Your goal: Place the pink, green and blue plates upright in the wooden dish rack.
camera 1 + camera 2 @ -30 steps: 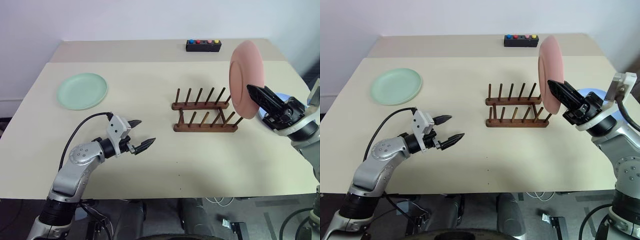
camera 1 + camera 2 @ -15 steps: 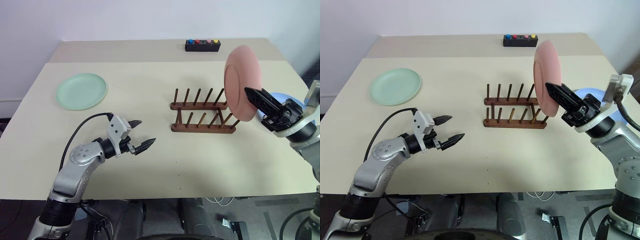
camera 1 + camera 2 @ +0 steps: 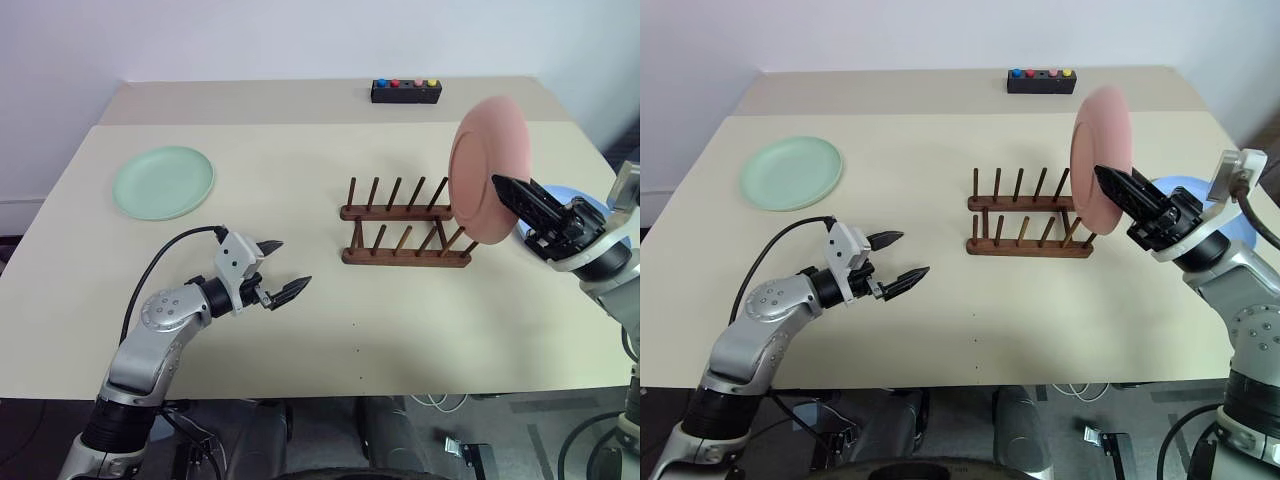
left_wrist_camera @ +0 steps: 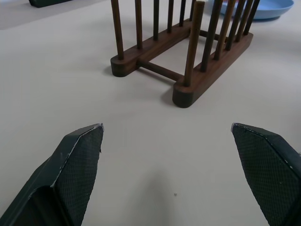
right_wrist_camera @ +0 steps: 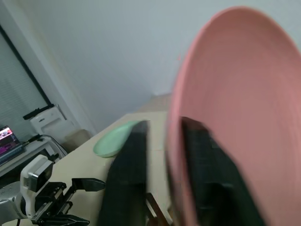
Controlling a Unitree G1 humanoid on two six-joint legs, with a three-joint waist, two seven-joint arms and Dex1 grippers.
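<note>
Item, pink plate (image 3: pixel 488 168): I have it upright on edge between my right gripper (image 3: pixel 512 190) fingers, over the wooden dish rack (image 3: pixel 405 222) right-end slots, face across the rails; left gripper (image 3: pixel 283 268) idles wide open, empty, well left.

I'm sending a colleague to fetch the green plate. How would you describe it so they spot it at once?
Start at the beige table and look to its far left area, well left of the wooden dish rack. The green plate lies flat there alone; the pink plate stands upright at the rack's right end.
</note>
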